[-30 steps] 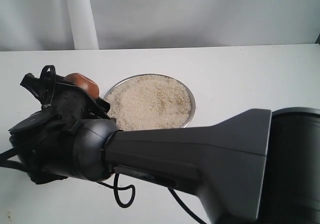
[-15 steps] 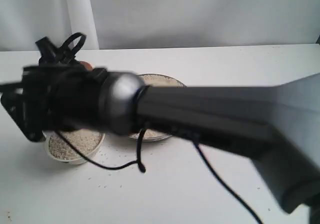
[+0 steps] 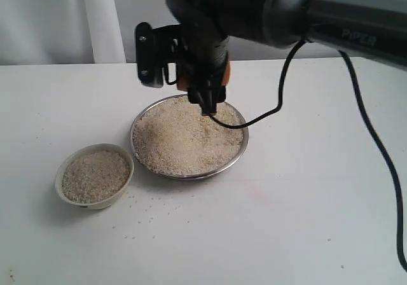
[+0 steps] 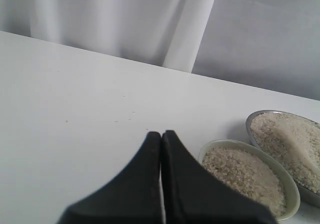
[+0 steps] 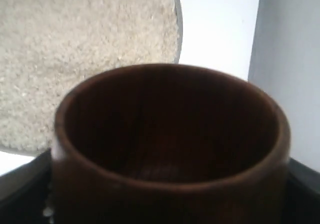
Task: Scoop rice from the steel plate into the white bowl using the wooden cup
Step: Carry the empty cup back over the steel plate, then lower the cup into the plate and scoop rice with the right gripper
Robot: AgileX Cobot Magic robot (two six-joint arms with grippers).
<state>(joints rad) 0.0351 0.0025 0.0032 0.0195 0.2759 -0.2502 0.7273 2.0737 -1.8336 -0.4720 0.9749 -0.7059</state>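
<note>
Jaws of the right gripper (image 3: 205, 88) pinch the wooden cup (image 3: 224, 74) from both sides, above the far part of the steel plate (image 3: 191, 176), at upper centre of the exterior view. The right wrist view shows the cup's dark inside bare of grains, with the rice (image 3: 187, 135) heaped in the plate beyond its rim. This is judged to be the stance for a fresh scoop: an empty cup held over the supply. One dark fingertip hangs well above the heap, clear of the grains. Jaws of the left gripper (image 4: 161, 139) are pressed together on nothing; it waits well above the table (image 3: 305, 221), off to the side of both dishes, probably so as to leave the working arm room. The white bowl (image 3: 62, 170) stands at lower left of the exterior view, just beside the plate, and holds rice nearly to its rim. A few loose grains lie on the table in front of both dishes.

One second earlier the right arm lay low across the frame, the cup at the plate's left and the bowl hidden behind it. Half a second earlier the arm was higher and the bowl had come into sight. The cup has thus moved from the bowl's side to the plate.
</note>
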